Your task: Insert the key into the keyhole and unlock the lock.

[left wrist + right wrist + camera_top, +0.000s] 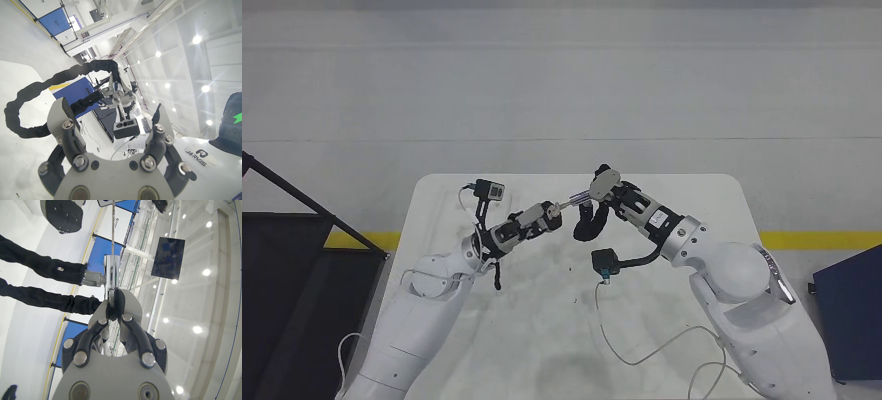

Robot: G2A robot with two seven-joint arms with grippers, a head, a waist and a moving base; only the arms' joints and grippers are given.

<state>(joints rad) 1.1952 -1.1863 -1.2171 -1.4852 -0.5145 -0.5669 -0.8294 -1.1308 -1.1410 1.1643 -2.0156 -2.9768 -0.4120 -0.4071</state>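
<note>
Left wrist view looks almost straight down the key (121,107). Its long axis runs from the left claw (112,106) to the lock (118,91), with the tip buried in the keyhole and the head end toward the claw. The left claw is released, its fingers (63,108) spread wide to either side of the key's line and gripping nothing. The key is pale and half see-through against the clutter behind, so its head is hard to make out.

The right claw (114,295) is clenched on the lock's near end, and the chrome barrel stands just beyond its tips. The key carries on along the same line away from this claw until the picture edge cuts it off. A black sleeved cable (56,75) loops out from the lock's side, beside the right claw, and the right wrist view cuts off part of the loop.

From above, the two claws face each other over the table (532,340), with the key lying in the gap between them.
</note>
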